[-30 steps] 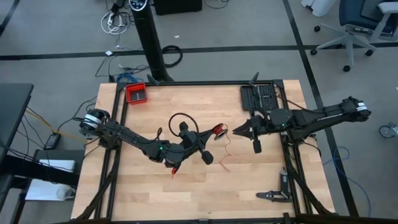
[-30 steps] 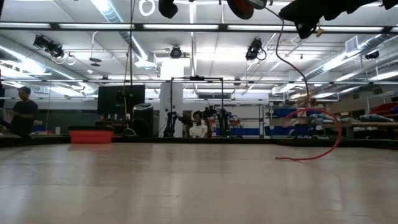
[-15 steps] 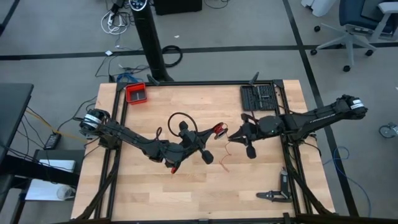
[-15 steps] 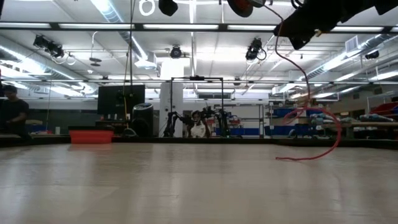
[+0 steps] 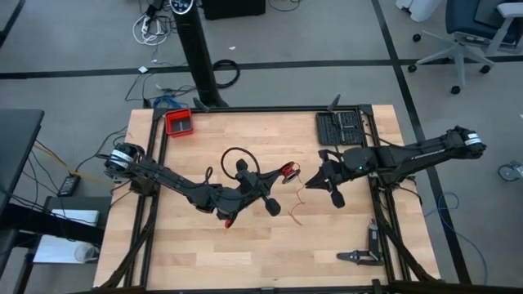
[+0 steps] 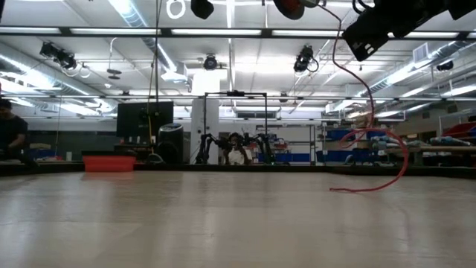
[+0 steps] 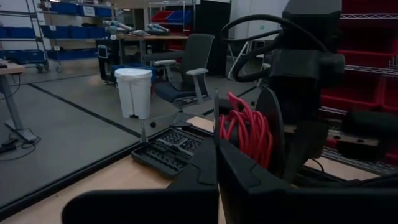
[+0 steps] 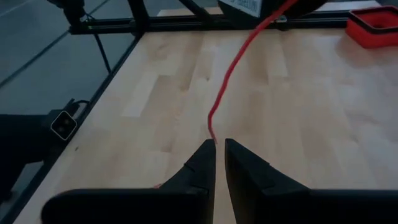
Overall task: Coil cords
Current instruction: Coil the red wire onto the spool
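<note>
Cords [image 5: 288,171]: high view, a red bundle sits at my left gripper [image 5: 276,175], pressed together; a loose tail trails on the counter [image 5: 343,237]. Right wrist view: my right gripper [image 8: 219,151] is at the strand, not yet holding it; much remains uncoiled.

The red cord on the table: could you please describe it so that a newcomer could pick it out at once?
Start at the middle of the wooden table, where the two grippers meet. The red cord is a small wound bundle there, its thin tail trailing onto the wood. The nearby black cable loop is thicker; the red tray is a box.
</note>
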